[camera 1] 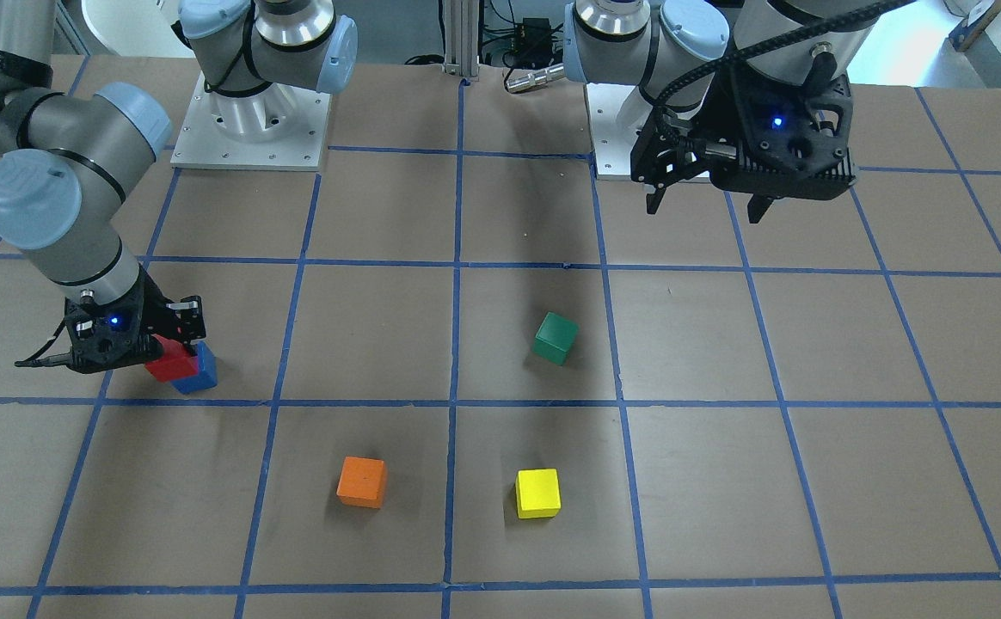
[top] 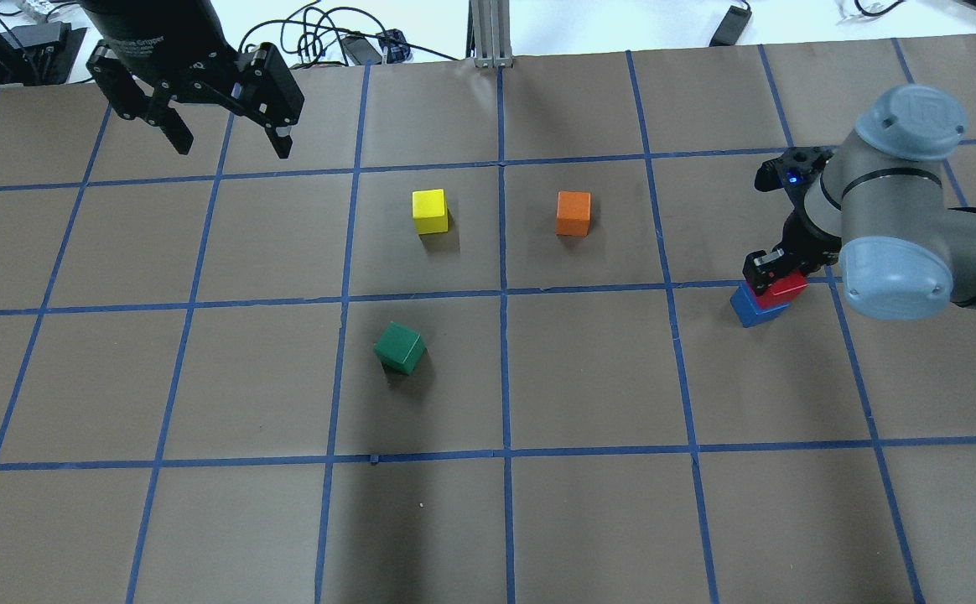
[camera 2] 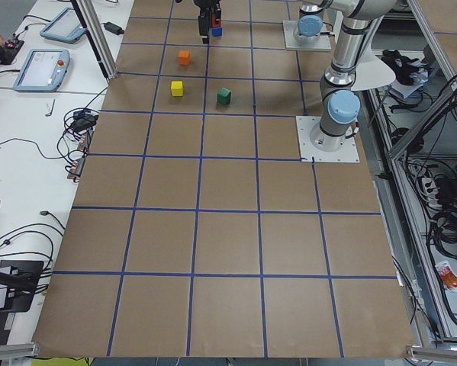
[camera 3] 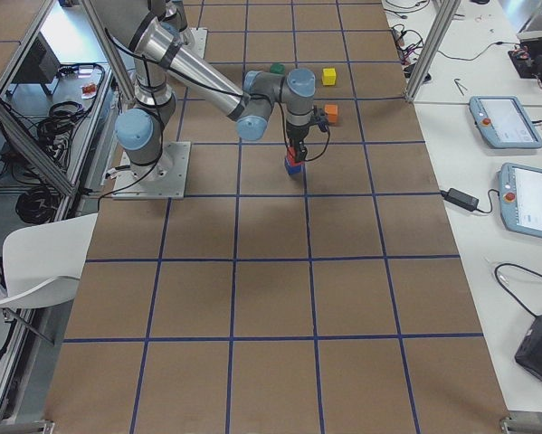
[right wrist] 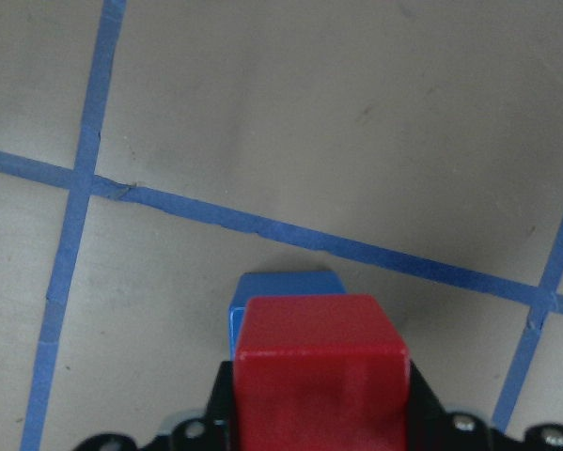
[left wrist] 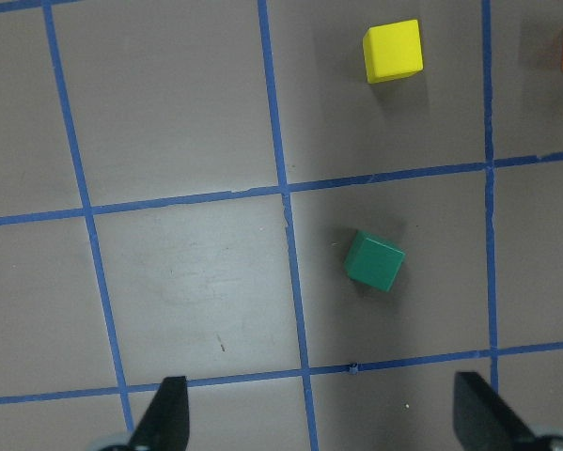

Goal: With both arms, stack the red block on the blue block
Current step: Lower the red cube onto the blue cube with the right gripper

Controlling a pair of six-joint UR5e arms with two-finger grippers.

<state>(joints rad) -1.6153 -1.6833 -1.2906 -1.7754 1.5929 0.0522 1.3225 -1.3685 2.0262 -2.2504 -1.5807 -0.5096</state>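
Red block [camera 1: 169, 365] pinched in right hand [camera 1: 181, 346], over blue block [camera 1: 201, 376], left hand [camera 1: 705, 211] spread, well apart.

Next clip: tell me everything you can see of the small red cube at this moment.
The small matte red cube looks solid, with slightly rounded edges and plain, unmarked faces. The right gripper is closed on it, clamping opposite side faces. It is roughly level and sits directly over the small blue cube, slightly offset so that blue shows along one edge. Whether the two cubes touch or a sliver of gap remains cannot be told. Nothing else touches it.
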